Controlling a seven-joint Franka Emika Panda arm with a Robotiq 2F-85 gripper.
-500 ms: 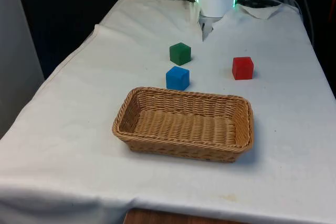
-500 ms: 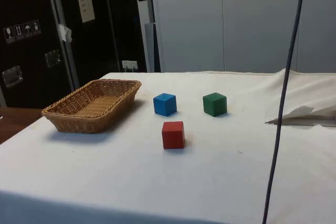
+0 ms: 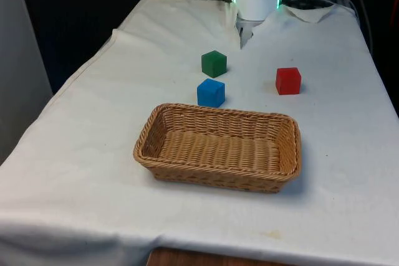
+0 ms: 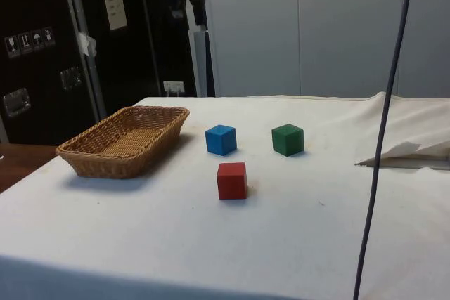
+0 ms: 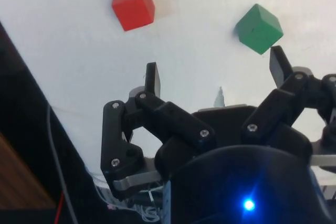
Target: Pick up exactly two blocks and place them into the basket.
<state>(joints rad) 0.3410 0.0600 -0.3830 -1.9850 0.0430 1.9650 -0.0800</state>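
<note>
Lying nearest, the basket (image 3: pixel 218 147) held no blocks yet. Behind it on the table (image 3: pixel 93 123) sat the blue block (image 3: pixel 211 93), red block (image 3: pixel 288 81) and green block (image 3: pixel 214 63). The claw (image 5: pixel 218 74) hung spread, carrying nothing.

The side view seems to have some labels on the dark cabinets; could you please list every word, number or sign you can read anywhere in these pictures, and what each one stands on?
Pale sheet on the dark cabinet door: lines of print, too small to read.
Small white pictogram labels on the cabinet at the side view's left: symbols, too blurred to make out.
Blue block, green block, red block, basket: no text.
</note>
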